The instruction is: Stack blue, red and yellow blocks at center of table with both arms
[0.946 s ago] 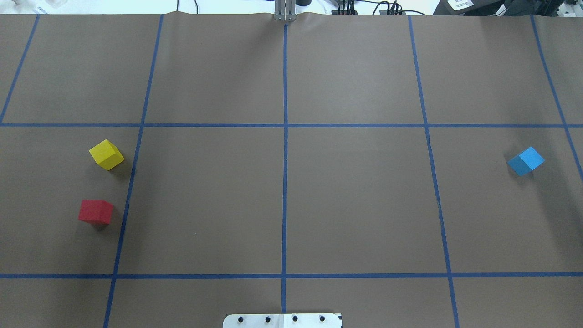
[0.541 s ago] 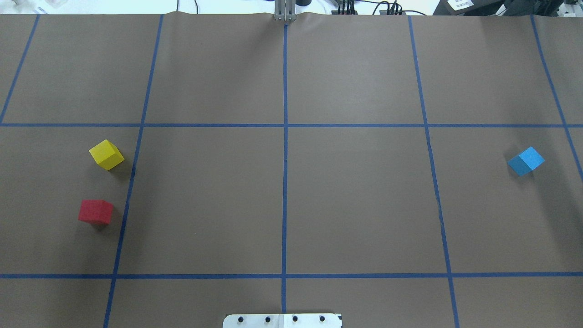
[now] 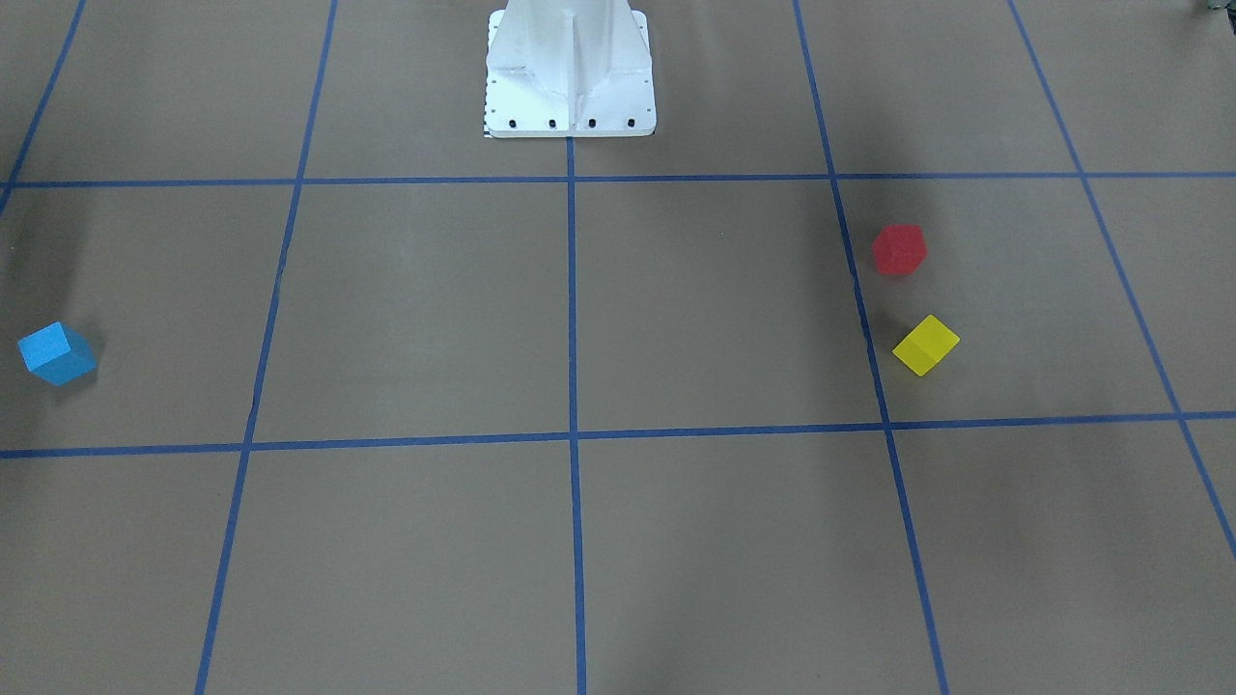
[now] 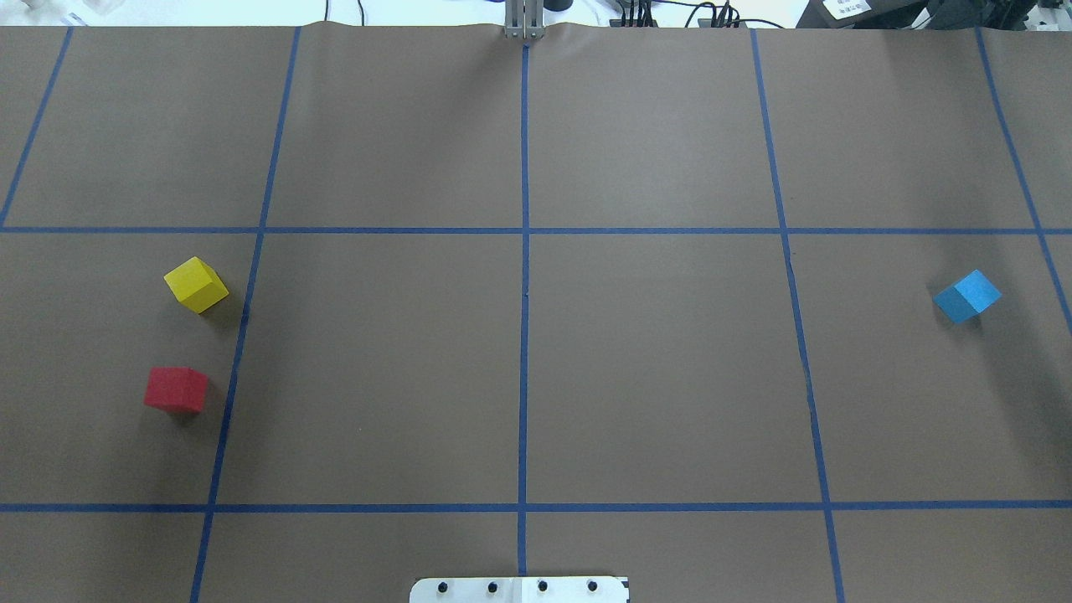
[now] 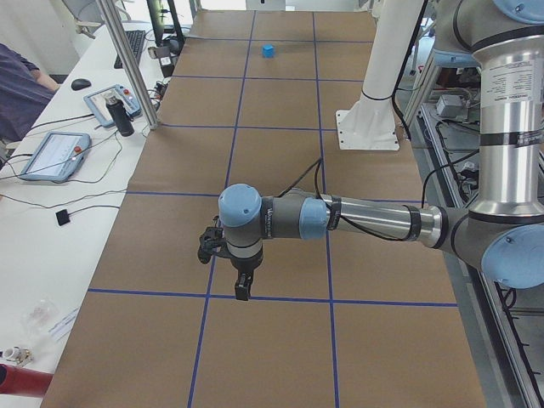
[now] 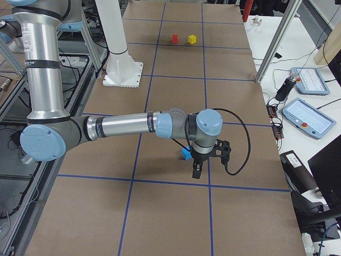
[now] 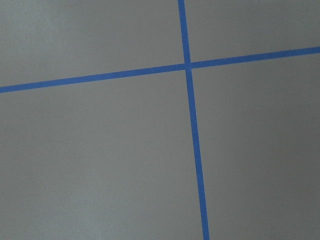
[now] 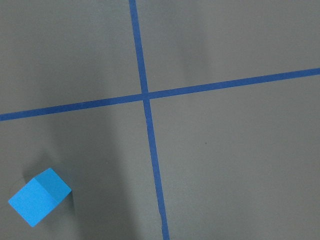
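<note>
The yellow block (image 4: 196, 285) and the red block (image 4: 176, 389) lie on the brown table at the left in the overhead view. The blue block (image 4: 966, 296) lies far right. They also show in the front view: blue block (image 3: 57, 353), red block (image 3: 899, 249), yellow block (image 3: 925, 345). My left gripper (image 5: 241, 289) shows only in the left side view, hanging above the table and hiding the red and yellow blocks. My right gripper (image 6: 195, 172) shows only in the right side view, above and beside the blue block (image 6: 186, 153). Both are open. The right wrist view shows the blue block (image 8: 39, 203) at lower left.
The white robot pedestal (image 3: 570, 68) stands at the table's near middle edge. Blue tape lines (image 4: 524, 293) divide the table into squares. A side bench with teach pendants (image 5: 53, 155) and a metal post (image 5: 129, 64) runs along the operators' side.
</note>
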